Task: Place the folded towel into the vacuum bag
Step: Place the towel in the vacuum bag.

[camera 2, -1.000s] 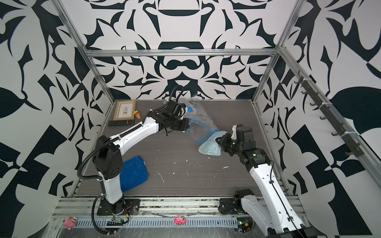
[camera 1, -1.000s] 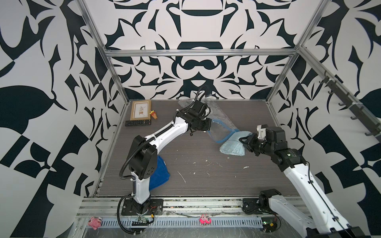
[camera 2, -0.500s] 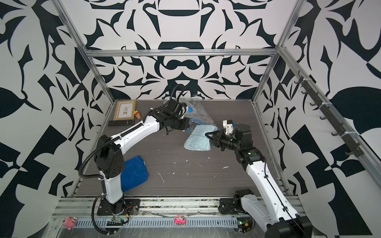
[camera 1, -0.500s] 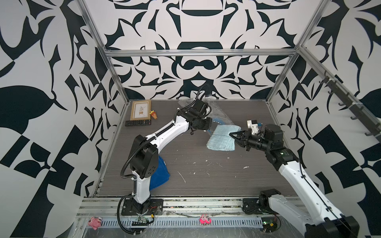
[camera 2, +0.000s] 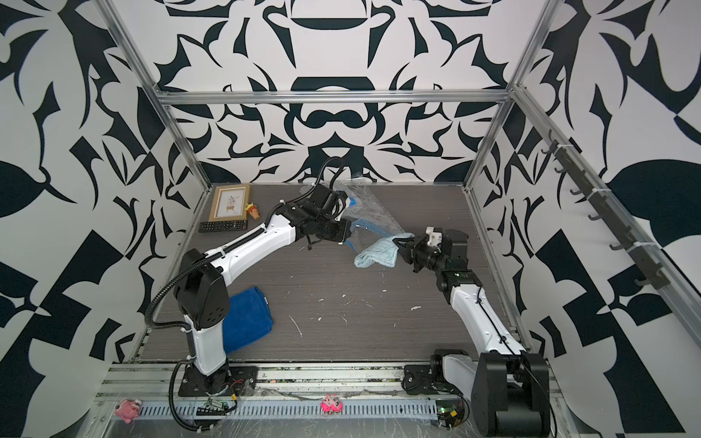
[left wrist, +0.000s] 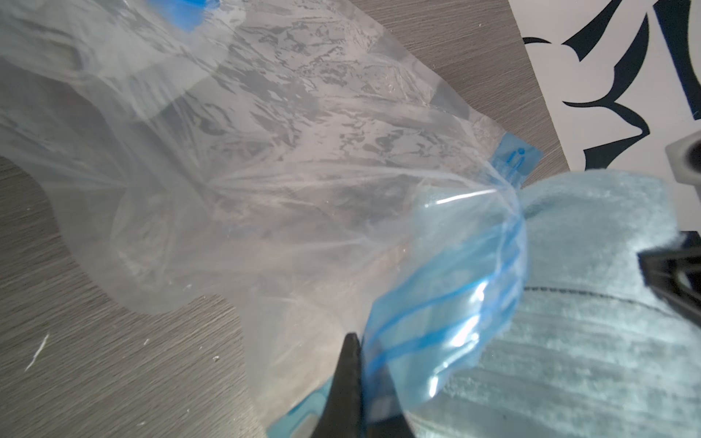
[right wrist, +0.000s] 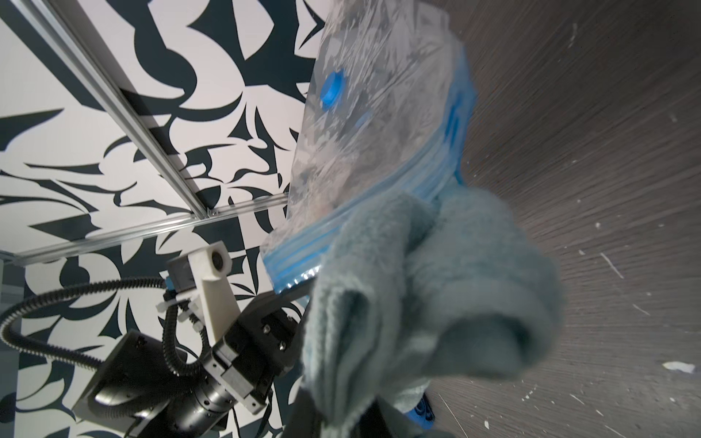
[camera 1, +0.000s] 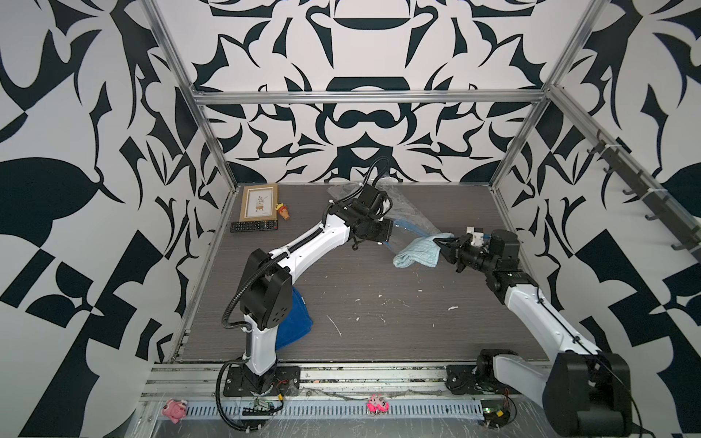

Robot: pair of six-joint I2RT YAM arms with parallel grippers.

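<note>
Nearest the camera, an aluminium rail (camera 1: 341, 379) carries both arm bases, with two small pink toys (camera 1: 174, 407) in front of it. A dark blue cloth (camera 2: 246, 322) lies on the grey wood-grain table (camera 1: 379, 322) beside the left arm's base, and white specks are scattered over the table's middle. Further in, the right tool (camera 1: 442, 246) is clamped on one end of the light blue towel (camera 1: 415, 256). The towel hangs bunched from that grip, its long axis running crosswise toward the left arm. Whether its low end touches the table cannot be told. Its upper edge meets the mouth of the vacuum bag (camera 1: 411, 218). In the left wrist view the blue zip strip (left wrist: 455, 295) arcs over a corner of the towel, while most of the cloth stays outside. The left tool (camera 1: 389, 237) is pinched tight on that strip, holding the lip up. The bag's long axis runs from this mouth, which faces the right arm, back toward the far wall. Its round blue valve cap (right wrist: 333, 89) sits on the far part. At the far left corner lie a remote (camera 1: 253, 226), a picture frame (camera 1: 260, 206) and a small figure (camera 1: 283, 211). Black-and-white patterned walls (camera 1: 360, 125) on metal framing close the space.
</note>
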